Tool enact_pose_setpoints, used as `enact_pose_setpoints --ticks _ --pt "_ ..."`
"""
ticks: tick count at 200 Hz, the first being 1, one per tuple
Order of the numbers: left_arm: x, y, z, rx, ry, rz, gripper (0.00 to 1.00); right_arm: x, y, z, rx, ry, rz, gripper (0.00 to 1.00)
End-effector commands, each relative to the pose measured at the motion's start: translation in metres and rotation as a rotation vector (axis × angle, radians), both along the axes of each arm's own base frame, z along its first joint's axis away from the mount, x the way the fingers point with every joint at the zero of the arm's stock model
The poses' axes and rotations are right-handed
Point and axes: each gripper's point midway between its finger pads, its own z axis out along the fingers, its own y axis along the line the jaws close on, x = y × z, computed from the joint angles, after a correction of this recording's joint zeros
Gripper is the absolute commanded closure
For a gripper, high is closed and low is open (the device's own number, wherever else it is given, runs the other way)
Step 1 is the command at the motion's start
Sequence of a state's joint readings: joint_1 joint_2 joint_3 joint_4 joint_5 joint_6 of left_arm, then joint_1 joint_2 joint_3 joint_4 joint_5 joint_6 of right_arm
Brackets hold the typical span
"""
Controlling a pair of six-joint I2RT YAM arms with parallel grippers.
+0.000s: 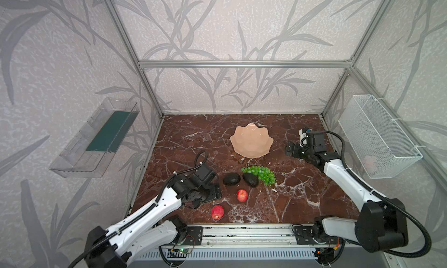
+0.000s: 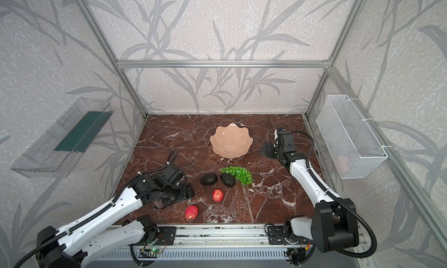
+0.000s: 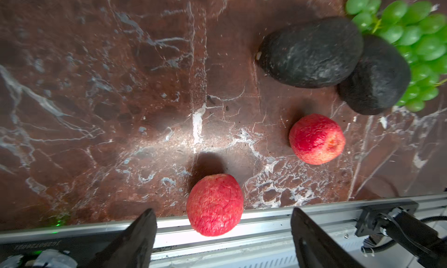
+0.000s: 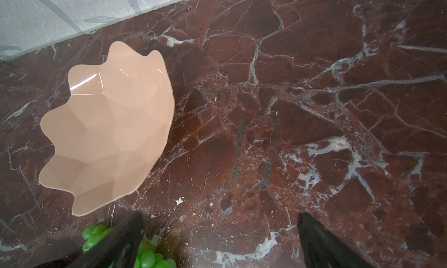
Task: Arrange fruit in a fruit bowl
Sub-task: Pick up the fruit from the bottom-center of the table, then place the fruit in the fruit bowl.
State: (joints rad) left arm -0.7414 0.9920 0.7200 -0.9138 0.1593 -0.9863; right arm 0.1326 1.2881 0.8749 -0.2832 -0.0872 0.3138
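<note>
Red apple (image 3: 214, 204) lies untouched, centred before the open left gripper (image 3: 221, 211); right gripper (image 4: 220, 215) gapes empty.

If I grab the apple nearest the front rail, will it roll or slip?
Likely to roll if nudged: the apple is rounded and lies free on the smooth marble tabletop. Its wrinkled, matte skin probably grips better than glossy fruit. It sits close to the front rail, so a push that way might send it off.
</note>
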Motion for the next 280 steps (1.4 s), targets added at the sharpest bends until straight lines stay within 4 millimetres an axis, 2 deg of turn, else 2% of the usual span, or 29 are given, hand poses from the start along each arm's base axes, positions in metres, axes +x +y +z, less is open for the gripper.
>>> enact_pose_setpoints --ticks 1,57,83,94,120,132,145,168,181,218,246,263,280 --pt "-0.001 -0.012 -0.013 -0.018 0.034 0.02 0.12 -0.005 0.001 0.001 0.005 0.005 -0.005 0.01" --pt "-0.022 -0.018 -0.049 0.038 0.149 -0.035 0.12 -0.009 -0.002 0.002 0.0 0.0 -0.015 0.01" --pt "-0.032 -0.011 -0.065 0.075 0.197 -0.038 0.15 -0.01 -0.002 -0.001 0.006 0.004 -0.02 0.01" --pt "-0.033 -0.01 -0.068 0.082 0.208 -0.04 0.22 -0.011 -0.002 -0.002 0.009 0.006 -0.024 0.01" --pt "-0.028 -0.011 -0.064 0.093 0.19 -0.049 0.47 -0.012 -0.003 -0.003 0.011 0.006 -0.027 0.01" --pt "-0.021 -0.012 -0.055 0.095 0.159 -0.058 0.56 -0.013 -0.004 -0.005 0.006 0.009 -0.031 0.01" --pt "-0.01 -0.018 -0.04 0.085 0.116 -0.07 0.6 -0.013 -0.004 -0.005 0.003 0.009 -0.034 0.01" --pt "0.024 -0.033 -0.002 0.055 -0.009 -0.099 0.6 -0.013 -0.005 -0.005 -0.001 0.011 -0.033 0.01" --pt "0.052 -0.042 0.019 0.025 -0.068 -0.106 0.6 -0.014 -0.006 -0.005 -0.005 0.013 -0.035 0.01" --pt "0.161 -0.076 0.064 -0.039 -0.22 -0.156 0.6 -0.019 -0.006 -0.005 -0.007 0.022 -0.033 0.01" --pt "0.235 -0.116 0.079 -0.042 -0.261 -0.249 0.6 -0.029 -0.009 -0.001 -0.015 0.021 -0.036 0.01" --pt "0.271 -0.133 0.072 -0.029 -0.234 -0.286 0.6 -0.035 -0.01 -0.001 -0.016 0.012 -0.04 0.01" --pt "0.301 -0.14 0.058 0.041 -0.228 -0.299 0.61 -0.041 -0.012 -0.003 -0.017 0.016 -0.046 0.01"
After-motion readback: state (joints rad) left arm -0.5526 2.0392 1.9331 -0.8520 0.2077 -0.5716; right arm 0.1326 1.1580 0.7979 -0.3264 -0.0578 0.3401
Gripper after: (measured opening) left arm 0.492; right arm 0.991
